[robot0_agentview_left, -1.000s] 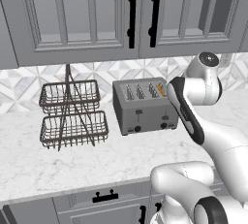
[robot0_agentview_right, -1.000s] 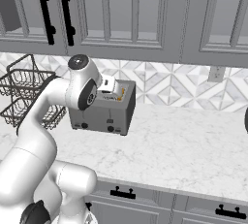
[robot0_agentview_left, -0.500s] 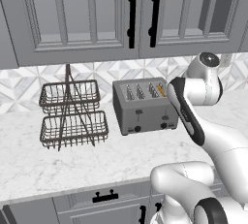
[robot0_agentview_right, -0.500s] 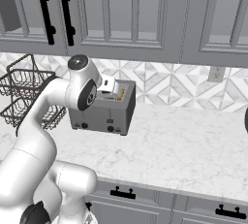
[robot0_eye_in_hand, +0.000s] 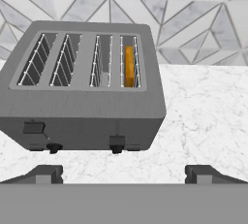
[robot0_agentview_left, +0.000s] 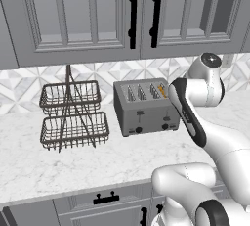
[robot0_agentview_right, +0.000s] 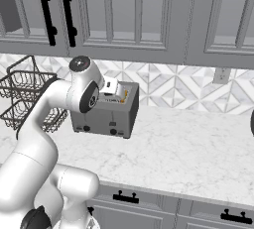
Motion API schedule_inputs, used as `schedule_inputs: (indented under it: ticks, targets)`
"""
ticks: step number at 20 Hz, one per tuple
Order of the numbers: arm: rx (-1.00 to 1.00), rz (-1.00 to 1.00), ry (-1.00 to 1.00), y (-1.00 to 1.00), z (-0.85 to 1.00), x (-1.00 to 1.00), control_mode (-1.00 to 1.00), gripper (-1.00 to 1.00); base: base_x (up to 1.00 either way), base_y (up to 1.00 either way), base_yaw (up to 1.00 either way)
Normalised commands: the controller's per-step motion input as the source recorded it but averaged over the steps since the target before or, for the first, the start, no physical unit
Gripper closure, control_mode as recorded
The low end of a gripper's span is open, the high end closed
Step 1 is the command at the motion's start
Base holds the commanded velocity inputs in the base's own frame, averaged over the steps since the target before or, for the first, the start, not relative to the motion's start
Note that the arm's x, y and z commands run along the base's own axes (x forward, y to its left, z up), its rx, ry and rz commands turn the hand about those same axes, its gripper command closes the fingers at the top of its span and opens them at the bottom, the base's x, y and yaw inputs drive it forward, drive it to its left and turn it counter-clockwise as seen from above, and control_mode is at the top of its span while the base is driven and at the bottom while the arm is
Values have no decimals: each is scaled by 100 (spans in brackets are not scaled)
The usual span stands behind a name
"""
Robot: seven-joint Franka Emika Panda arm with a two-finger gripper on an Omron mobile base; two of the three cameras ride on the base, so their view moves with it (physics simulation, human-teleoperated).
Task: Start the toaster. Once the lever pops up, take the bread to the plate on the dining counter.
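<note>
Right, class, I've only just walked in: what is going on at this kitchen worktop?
A white robot arm is reaching towards the grey four-slot toaster on the marble worktop. Its gripper hangs open in front of the toaster, holding nothing. A slice of bread sits down in the rightmost slot. In the hand view the left slider tab sits higher than the right lever. A two-tier wire basket rack stands beside the toaster.

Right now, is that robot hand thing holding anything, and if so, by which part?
Nothing is held. The end effector is open, with the toaster in front of it and the bread sitting in the rightmost slot.
</note>
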Motion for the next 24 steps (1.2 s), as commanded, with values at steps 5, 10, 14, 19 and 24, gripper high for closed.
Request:
schedule_inputs:
  ticks: [5,10,14,19,24]
  targets:
    - [0,0,0,0,0,0,-100,-100,0,0,0]
    - [0,0,0,0,0,0,-100,-100,0,0,0]
    - [0,0,0,0,0,0,-100,-100,0,0,0]
    - [0,0,0,0,0,0,-100,-100,0,0,0]
    - [0,0,0,0,0,0,-100,-100,0,0,0]
